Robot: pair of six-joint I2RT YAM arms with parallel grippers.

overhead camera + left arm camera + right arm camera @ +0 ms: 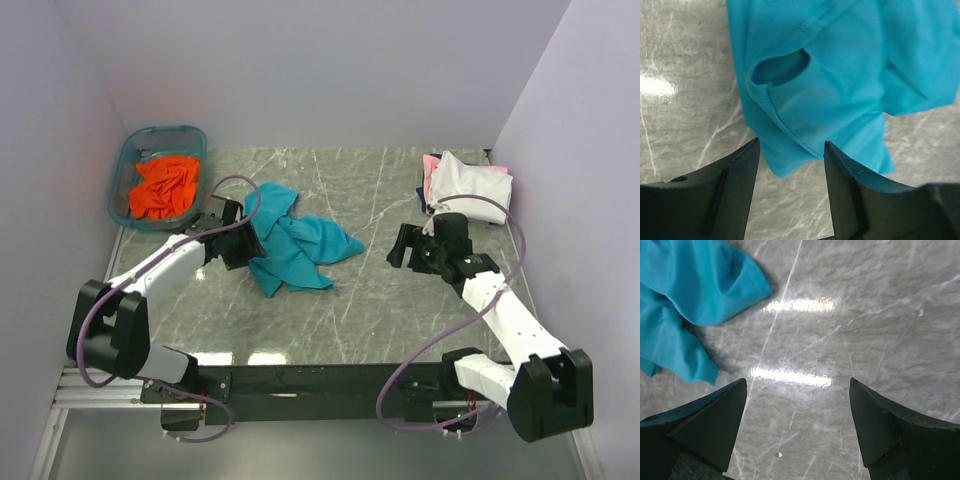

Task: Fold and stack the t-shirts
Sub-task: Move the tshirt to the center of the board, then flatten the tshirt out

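Observation:
The teal t-shirt (pixel 295 245) lies crumpled on the marble table, left of centre; it fills the top of the left wrist view (pixel 840 75) and shows at the upper left of the right wrist view (pixel 685 295). My left gripper (pixel 243 247) is open at the shirt's left edge, a sleeve corner just ahead of its jaws (pixel 791 145). My right gripper (pixel 400 245) is open and empty over bare table to the shirt's right (pixel 797 385). The orange t-shirt (pixel 165 187) lies in the tub. The white t-shirt (pixel 470 183) lies folded on the pink one (pixel 431 170) at the back right; a dark blue edge (pixel 423 192) shows beneath.
The translucent blue plastic tub (pixel 128 170) stands at the back left corner. Pale walls close the table on three sides. A black rail runs along the near edge (pixel 320 378) between the arm bases.

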